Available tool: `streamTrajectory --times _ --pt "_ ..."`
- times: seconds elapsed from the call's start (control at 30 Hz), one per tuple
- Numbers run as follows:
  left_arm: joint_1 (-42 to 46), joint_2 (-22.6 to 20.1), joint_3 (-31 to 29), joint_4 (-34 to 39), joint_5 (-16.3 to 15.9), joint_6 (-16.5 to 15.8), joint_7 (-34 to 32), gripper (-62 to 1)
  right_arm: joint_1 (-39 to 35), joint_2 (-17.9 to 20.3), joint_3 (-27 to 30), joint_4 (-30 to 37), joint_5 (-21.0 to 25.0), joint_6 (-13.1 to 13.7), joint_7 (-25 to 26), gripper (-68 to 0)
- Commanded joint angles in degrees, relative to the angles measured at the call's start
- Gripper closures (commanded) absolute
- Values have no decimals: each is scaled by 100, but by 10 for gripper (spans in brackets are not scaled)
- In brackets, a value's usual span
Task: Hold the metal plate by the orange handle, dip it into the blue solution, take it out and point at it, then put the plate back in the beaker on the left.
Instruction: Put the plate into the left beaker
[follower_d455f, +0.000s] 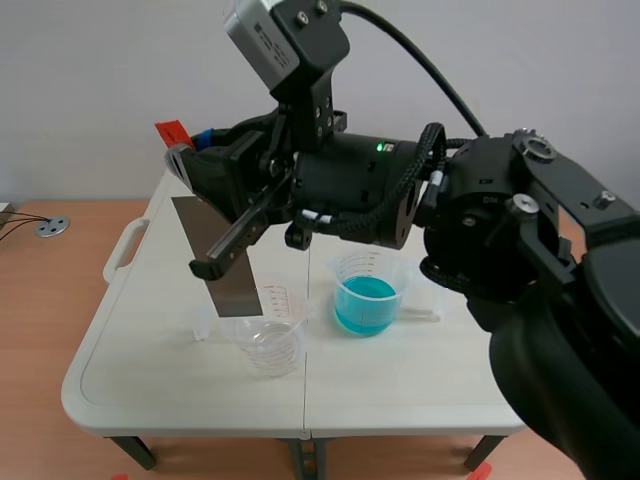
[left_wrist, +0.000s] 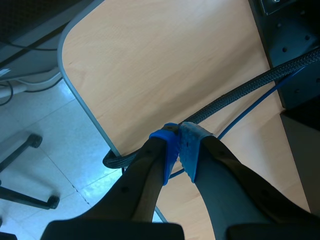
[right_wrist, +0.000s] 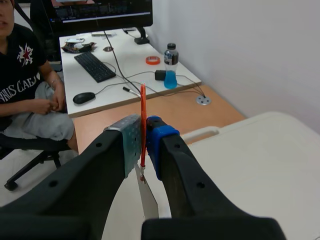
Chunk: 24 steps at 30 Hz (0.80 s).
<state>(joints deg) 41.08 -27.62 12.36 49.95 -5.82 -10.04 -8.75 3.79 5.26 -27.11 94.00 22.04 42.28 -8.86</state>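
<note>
My right gripper (follower_d455f: 188, 152) is shut on the orange handle (follower_d455f: 172, 131) of the grey metal plate (follower_d455f: 225, 265). The plate hangs tilted over the left side of the white table (follower_d455f: 150, 370). Its lower edge is at the rim of the clear beaker (follower_d455f: 268, 335); I cannot tell whether it is inside. The beaker of blue solution (follower_d455f: 366, 293) stands to the right of it. In the right wrist view the handle (right_wrist: 143, 115) is pinched edge-on in the gripper (right_wrist: 143, 140), and the plate (right_wrist: 148, 197) drops below the fingers. My left gripper (left_wrist: 179, 145) is shut on nothing, off the table.
The right arm stretches across the table above both beakers. Under the left gripper are a wooden desk (left_wrist: 165, 65), a braided cable (left_wrist: 240, 97) and floor. A person (right_wrist: 25, 85) sits beside a desk with a keyboard (right_wrist: 95, 66) and a bottle (right_wrist: 171, 72).
</note>
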Motion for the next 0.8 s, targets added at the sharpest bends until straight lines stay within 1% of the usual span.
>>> streamTrajectory --times 0.0,0.47,0.77 --pt "63 11 -4 22 -9 0 -20 -27 66 -20 2 -28 61 44 197 -13" --pt "63 11 -4 24 -9 0 -22 -27 66 -20 -297 -933 -2 44 459 -13" --pt "61 11 -4 24 -9 0 -24 -27 66 -20 -297 -1255 -2 44 603 -13"
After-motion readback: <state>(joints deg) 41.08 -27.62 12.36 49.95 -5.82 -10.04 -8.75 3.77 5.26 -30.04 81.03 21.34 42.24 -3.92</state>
